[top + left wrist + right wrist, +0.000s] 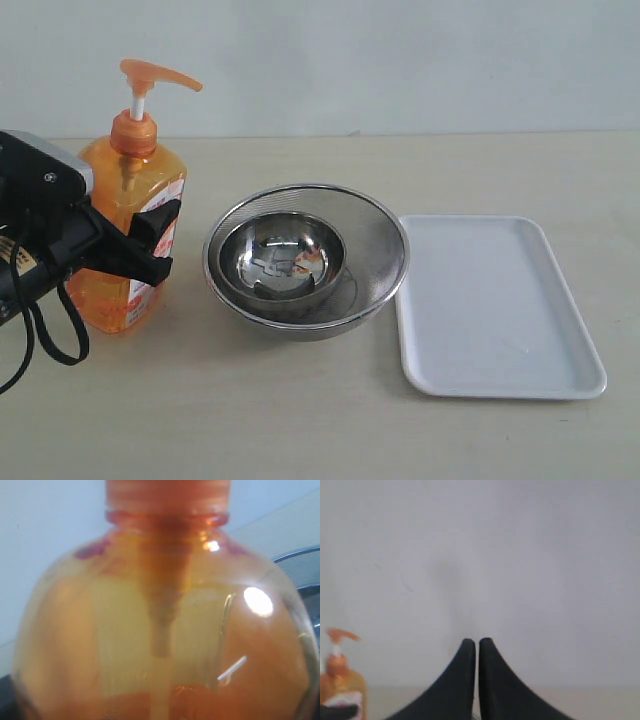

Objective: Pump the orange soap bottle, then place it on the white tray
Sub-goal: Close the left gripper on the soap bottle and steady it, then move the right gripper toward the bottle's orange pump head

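Exterior view, entry.
- **Item:** bottle (112, 180) on table (300, 420), far left. Bowls (305, 260) lie between it and the tray (500, 300), which is well apart.
- **Axis:** upright; spout (165, 76) points toward the bowls' side.
- **Left claw (140, 238):** jaws part-spread, clamped across the bottle's body.
- **Right claw (478, 652):** tips pressed together, empty.
- **Step, judged:** bracing for the pump; head up, white stem showing.
- **Next calls for:** a straight downward press on the head, probably by the right claw, keeping the bottle vertical.

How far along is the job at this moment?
Done: the left gripper looks closed around the orange soap bottle, which stands on the table. In hand: the pump; the shut right gripper is away from the pump head, which stands raised. Left: moving the bottle onto the white tray, which holds nothing.
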You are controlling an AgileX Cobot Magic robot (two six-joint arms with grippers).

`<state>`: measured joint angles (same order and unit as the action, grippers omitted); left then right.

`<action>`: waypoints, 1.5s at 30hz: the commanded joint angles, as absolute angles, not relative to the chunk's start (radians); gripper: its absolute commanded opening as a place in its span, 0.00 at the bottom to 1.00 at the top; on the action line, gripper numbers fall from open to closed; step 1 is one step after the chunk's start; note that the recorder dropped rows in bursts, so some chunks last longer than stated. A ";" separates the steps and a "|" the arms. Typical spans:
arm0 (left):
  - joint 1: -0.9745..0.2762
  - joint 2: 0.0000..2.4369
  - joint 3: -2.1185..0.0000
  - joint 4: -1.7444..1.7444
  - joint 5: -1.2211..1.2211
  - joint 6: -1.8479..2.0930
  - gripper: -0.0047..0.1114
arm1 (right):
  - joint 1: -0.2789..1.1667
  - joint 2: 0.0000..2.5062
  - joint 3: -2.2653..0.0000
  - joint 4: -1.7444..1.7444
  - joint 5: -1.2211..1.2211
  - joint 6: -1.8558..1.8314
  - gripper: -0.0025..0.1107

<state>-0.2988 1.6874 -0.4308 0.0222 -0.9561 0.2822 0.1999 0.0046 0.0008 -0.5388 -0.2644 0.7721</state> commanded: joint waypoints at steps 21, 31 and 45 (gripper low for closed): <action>-0.304 1.680 -0.443 0.018 -1.046 0.277 0.08 | 0.198 1.119 -0.654 -1.145 -0.796 1.035 0.02; -0.304 1.692 -0.443 0.018 -1.052 0.277 0.08 | 0.235 1.499 -1.069 -1.519 -0.930 1.226 0.02; -0.304 1.696 -0.443 0.018 -1.052 0.277 0.08 | 0.356 1.778 -1.358 -1.562 -0.862 1.163 0.34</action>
